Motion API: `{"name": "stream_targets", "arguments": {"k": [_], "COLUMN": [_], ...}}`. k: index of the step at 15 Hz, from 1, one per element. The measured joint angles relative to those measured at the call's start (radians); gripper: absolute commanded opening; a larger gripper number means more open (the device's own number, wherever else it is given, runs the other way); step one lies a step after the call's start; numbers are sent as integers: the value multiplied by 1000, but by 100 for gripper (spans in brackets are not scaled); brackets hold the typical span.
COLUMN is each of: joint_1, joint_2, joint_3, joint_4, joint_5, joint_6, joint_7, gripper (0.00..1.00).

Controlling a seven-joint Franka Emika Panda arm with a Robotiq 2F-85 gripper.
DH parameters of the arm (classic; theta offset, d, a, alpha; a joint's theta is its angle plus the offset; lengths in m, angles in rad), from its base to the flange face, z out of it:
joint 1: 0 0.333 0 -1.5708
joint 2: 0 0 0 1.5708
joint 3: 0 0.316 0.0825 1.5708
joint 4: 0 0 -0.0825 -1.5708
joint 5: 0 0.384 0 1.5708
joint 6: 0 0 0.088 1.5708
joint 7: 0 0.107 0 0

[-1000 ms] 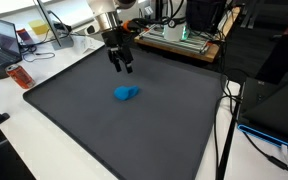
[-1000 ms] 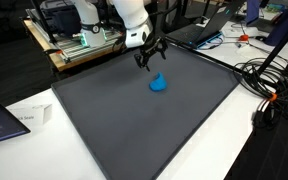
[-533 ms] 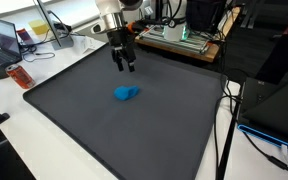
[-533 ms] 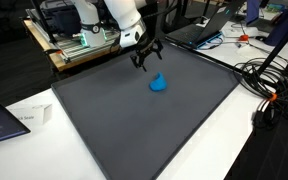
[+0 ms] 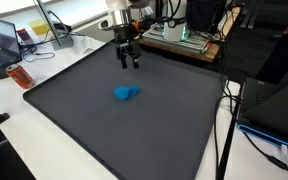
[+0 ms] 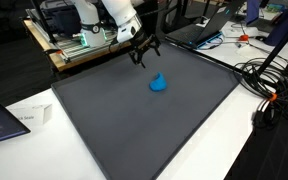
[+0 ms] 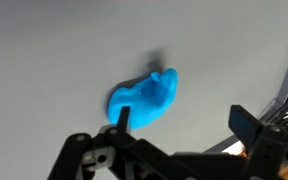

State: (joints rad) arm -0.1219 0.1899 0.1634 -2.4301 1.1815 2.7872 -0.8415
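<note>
blue lump (image 5: 126, 94) unmoved, spread tool (image 5: 131, 64) shifted farther away

The white arm (image 5: 117, 16) reaches in from the far side of the scene, its wrist turned downward. The black gripper (image 5: 130, 62) hangs in the air, pointing down, its two fingers (image 7: 123, 112) spread wide apart and empty.

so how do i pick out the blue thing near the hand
Find the big dark mat covering the table. Near its middle lies a small blue lump, apart from the raised hand. It is the only thing lying on the mat.
</note>
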Motion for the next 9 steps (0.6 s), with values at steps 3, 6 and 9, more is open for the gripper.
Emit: {"name": "stream_targets", "arguments": {"k": [3, 6, 9], "joint_1": [5, 15, 29], "joint_2": [-23, -41, -53], "joint_3": [21, 47, 75], "joint_4": [-29, -55, -72], "joint_5": [70, 133, 193], "joint_6": [49, 105, 158], "joint_7": [-48, -87, -122], "gripper": [100, 100, 100]}}
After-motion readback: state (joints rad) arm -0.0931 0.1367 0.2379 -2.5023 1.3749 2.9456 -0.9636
